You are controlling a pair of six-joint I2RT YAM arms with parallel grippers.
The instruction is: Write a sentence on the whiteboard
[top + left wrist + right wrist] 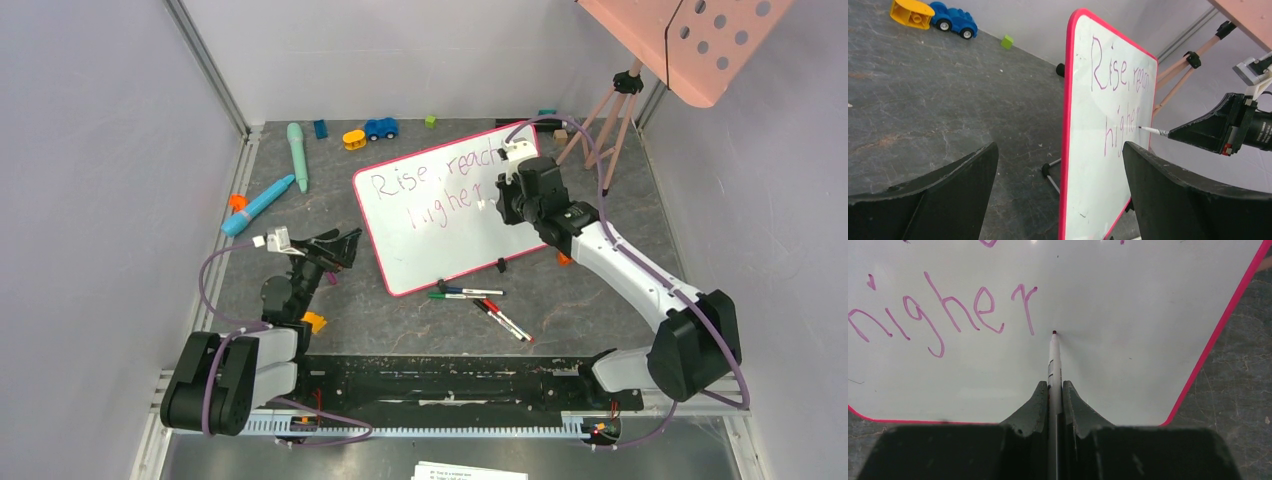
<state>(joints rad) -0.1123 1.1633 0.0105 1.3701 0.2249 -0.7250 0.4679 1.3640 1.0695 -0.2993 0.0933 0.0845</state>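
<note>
Whiteboard (pixel 440 250): white face, pink-red rim.
Sentence (pixel 390 185): purplish-pink ink.
Marker (pixel 1054 360): white barrel, red tip.
Right pincer (pixel 1054 390): black.
Surface (pixel 580 320): dark grey, mottled like slate.
Toy car (pixel 380 128): blue.
Block (pixel 354 139): yellow.
Cube (pixel 430 121): green.
Perforated panel (pixel 630 25): salmon-pink, dotted with round holes.

Whiteboard (pixel 440 245): white with a pink-red rim, sitting straight ahead of the right gripper (pixel 1054 387)'s pinched jaws and showing between the left gripper (pixel 1060 150)'s spread jaws.
Sentence (pixel 392 183): purplish-pink handwriting, running in two lines, ending just up-left of the right jaws.
</note>
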